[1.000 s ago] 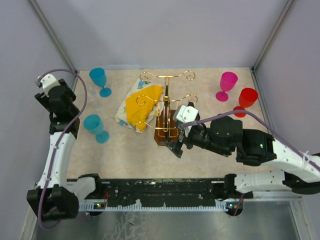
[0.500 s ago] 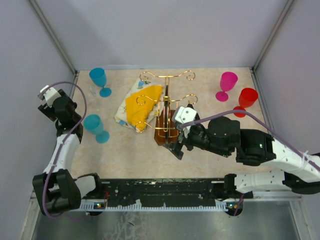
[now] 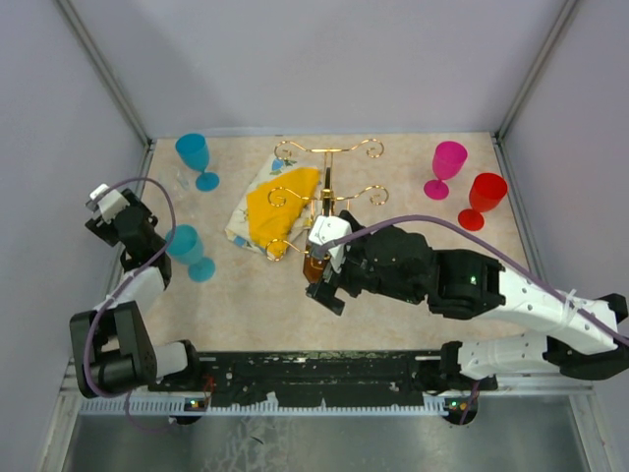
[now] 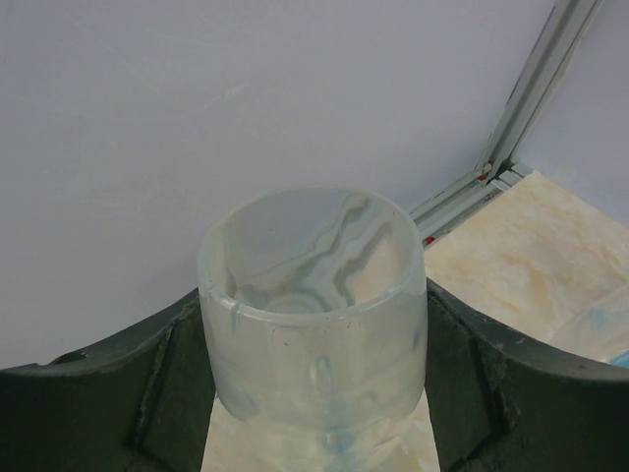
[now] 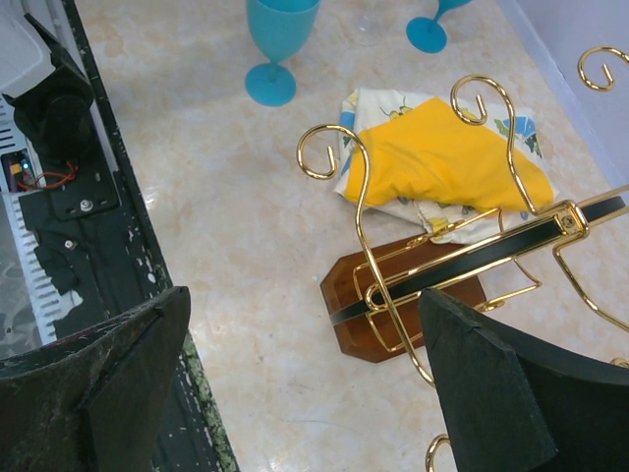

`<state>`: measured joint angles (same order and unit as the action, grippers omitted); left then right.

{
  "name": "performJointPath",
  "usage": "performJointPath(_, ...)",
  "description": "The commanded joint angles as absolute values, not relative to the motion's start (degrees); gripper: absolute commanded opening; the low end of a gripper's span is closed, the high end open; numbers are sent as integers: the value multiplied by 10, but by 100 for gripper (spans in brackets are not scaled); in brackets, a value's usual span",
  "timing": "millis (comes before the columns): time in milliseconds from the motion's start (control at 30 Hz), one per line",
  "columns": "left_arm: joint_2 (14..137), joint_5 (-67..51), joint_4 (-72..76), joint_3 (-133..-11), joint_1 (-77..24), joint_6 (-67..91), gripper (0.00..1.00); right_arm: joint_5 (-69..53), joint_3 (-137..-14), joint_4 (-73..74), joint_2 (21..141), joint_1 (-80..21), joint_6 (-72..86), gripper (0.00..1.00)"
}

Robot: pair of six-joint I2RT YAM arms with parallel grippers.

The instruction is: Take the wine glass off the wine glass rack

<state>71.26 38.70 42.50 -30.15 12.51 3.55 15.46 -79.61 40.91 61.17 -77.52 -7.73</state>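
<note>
The left gripper grips the bowl of a clear wine glass, well off to the left of the wine glass rack and close by the side wall. The right gripper hovers by the rack's gold curls, well above its wooden base, jaws spread wide and holding nothing.

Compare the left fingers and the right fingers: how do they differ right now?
The left fingers sit against both sides of a clear wine glass, while the right fingers stand wide apart with nothing between them. The left fingers are near the left wall; the right fingers are mid-table, pointed at the wine glass rack. Both pairs are dark.
</note>
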Motion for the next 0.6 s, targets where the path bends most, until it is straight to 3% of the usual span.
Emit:
performJointPath(0,728,351,536,-285,135,28,58,143,-820,394,597,-763,-69,99)
performJointPath(233,779,328,615,-284,148,1,55,151,-817,413,582,-758,-60,99)
performJointPath(567,782,292,600,-277,185,30,55,160,-782,412,551,-750,-53,99)
